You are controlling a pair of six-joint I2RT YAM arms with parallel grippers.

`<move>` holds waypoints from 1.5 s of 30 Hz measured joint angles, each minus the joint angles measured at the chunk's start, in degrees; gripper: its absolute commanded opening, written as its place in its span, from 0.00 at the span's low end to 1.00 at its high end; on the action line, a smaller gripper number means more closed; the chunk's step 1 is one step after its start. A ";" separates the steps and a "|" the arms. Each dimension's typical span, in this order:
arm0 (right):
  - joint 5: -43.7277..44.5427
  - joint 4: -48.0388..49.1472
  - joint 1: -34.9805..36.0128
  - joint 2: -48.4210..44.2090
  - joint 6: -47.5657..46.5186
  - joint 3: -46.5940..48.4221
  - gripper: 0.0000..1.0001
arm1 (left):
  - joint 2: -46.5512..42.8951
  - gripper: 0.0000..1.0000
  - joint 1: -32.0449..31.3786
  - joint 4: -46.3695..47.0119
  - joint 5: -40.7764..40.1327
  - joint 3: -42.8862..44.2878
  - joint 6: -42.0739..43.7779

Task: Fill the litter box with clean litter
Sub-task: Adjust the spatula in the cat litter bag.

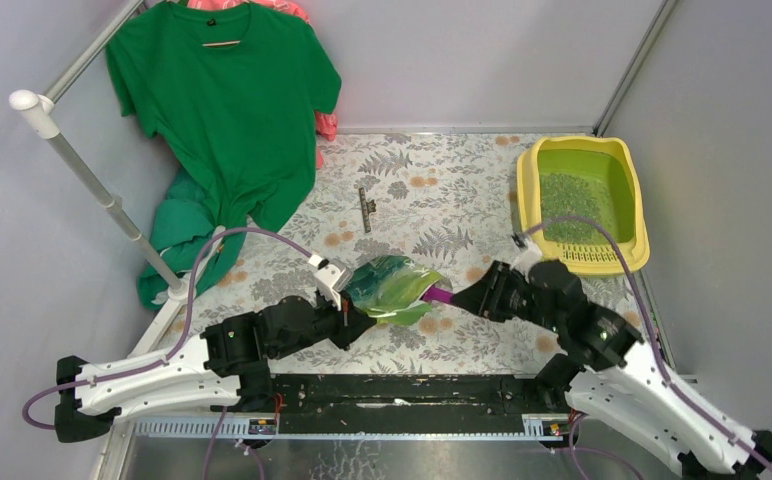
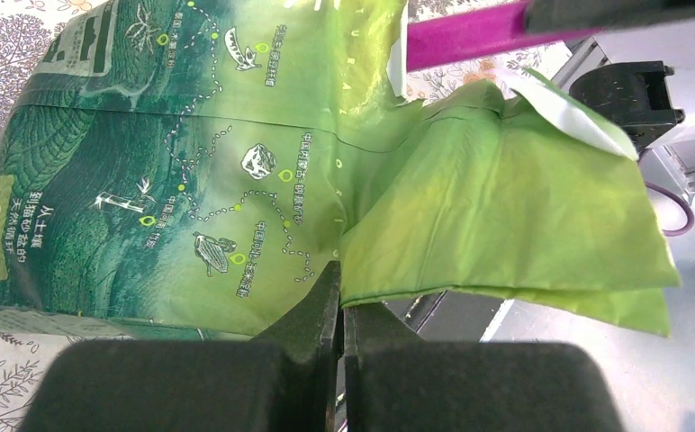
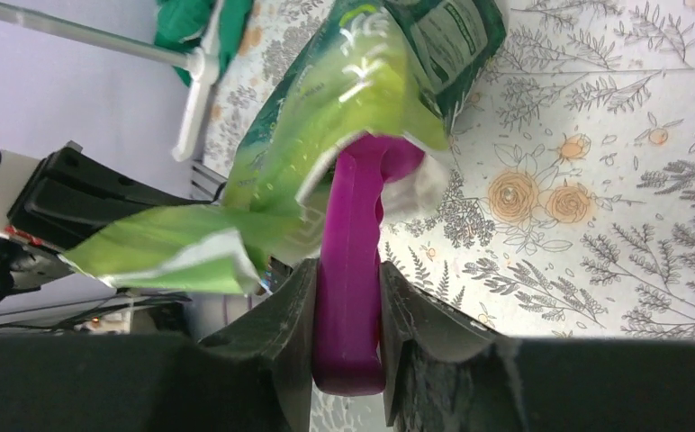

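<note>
The yellow litter box (image 1: 590, 259) stands at the far right, with a patch of clean litter (image 1: 568, 198), green granules, on its floor. A glossy green bag (image 1: 390, 288) is held up tilted at the middle front. My left gripper (image 1: 354, 318) is shut on the bag's lower edge (image 2: 434, 234), its fingers (image 2: 321, 297) pressed together on the foil. A purple scoop (image 3: 353, 216) has its head inside the bag's torn mouth (image 3: 326, 117). My right gripper (image 3: 347, 283) is shut on the scoop's handle (image 1: 439, 295), both pads against it. The scoop's bowl is hidden in the bag.
A green T-shirt (image 1: 227, 110) hangs on a white rack (image 1: 92, 185) at the far left, with a pink garment (image 1: 327, 125) behind it. A small dark strip (image 1: 365, 210) lies on the floral tablecloth (image 1: 442, 200). Grey walls close in on three sides.
</note>
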 measured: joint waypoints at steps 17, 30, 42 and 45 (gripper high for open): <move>-3.58 -19.87 0.00 33.70 -20.24 32.22 0.00 | 0.52 0.01 0.00 -1.42 -1.07 1.49 0.48; -12.61 -15.80 0.00 43.93 -23.23 31.87 0.00 | -1.36 0.01 0.00 -3.10 -6.08 2.60 0.87; -25.18 -1.64 0.00 51.30 -20.61 24.76 0.00 | -1.40 0.00 0.00 -4.39 -7.41 2.60 1.79; -28.17 0.04 -0.17 53.20 -20.63 24.76 0.00 | -1.64 0.00 0.02 -5.16 -7.91 2.60 1.95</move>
